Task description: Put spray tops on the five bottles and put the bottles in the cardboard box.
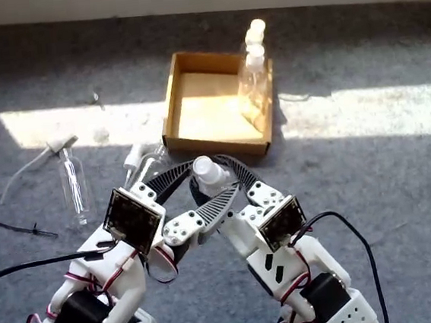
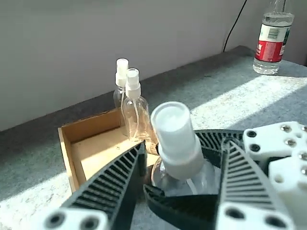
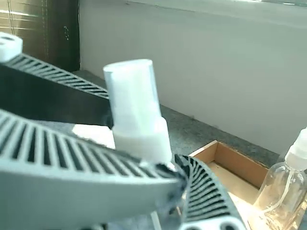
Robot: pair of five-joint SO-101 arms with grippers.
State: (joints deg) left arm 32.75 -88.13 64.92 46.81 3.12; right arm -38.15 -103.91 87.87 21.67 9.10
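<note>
Clear bottle (image 2: 192,181) (likely light, slick, squashable) being let go by the left claw (image 2: 182,158), the right claw (image 3: 168,165) pinching the stiffer spray top (image 3: 136,120) at its collar.

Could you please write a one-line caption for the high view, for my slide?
Right claw grips one capped spray bottle before the cardboard box, where two capped bottles stand.

The right hand (image 3: 165,167) grips a clear bottle with a white spray top (image 3: 134,110); cardboard box (image 3: 238,164) with a capped bottle (image 3: 283,194) stands beyond.
</note>
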